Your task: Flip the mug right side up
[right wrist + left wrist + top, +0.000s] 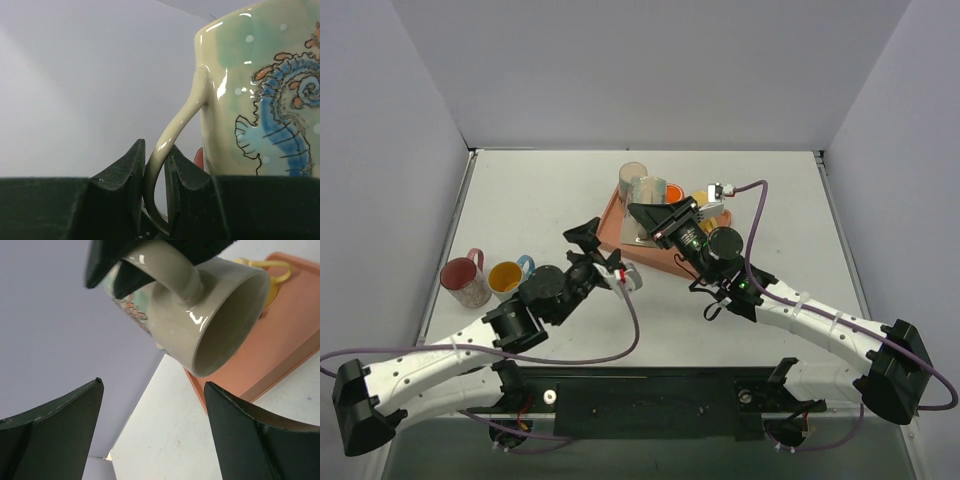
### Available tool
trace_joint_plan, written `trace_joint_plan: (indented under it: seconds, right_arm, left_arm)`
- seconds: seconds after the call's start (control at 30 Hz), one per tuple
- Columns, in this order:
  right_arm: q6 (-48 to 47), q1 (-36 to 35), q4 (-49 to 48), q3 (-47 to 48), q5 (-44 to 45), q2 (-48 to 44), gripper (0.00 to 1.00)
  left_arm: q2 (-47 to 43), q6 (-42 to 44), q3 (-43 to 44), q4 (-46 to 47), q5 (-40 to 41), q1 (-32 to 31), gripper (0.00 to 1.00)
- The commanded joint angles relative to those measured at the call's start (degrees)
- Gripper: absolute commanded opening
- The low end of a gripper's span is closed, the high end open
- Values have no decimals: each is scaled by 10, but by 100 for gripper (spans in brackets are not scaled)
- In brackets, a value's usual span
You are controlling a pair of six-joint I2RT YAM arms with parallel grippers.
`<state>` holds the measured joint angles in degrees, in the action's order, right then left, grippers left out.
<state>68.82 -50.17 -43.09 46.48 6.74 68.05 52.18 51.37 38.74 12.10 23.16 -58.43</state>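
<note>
The mug is pale green with a blue seahorse drawing. My right gripper is shut on its thin handle. From above, the mug hangs over the left part of the orange tray, with my right gripper just beside it. In the left wrist view the mug is tilted, its mouth facing down and to the right, with black fingers gripping it from above. My left gripper stands open and empty below it; it sits left of the tray.
A yellow mug stands on the tray behind the held mug. A pink mug and a yellow mug with a blue handle stand at the table's left edge. Grey walls enclose three sides.
</note>
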Motion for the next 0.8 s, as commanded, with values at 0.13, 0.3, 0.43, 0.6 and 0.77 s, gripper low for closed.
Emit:
trace_joint_plan:
  seconds: [0.13,0.3,0.43,0.6,0.77]
  right_arm:
    - [-11,4,-108,27,13,-33,0]
    - [-2,2,-115,35,7,-29,0]
    - [-3,-9,-116,36,9,-37,0]
    - [-1,-21,-125,32,12,-41,0]
    - [-5,-36,-136,35,16,-43,0]
  left_arm:
    - [-82,-137,3,-47,-55,-3,94]
    - [-85,-184,8,-71,-87,-4,96]
    - [-79,-182,-1,-50,-87,-4,96]
    - [-29,-176,16,39,-61,-4,96]
    - [3,-117,8,92,-36,-4,90]
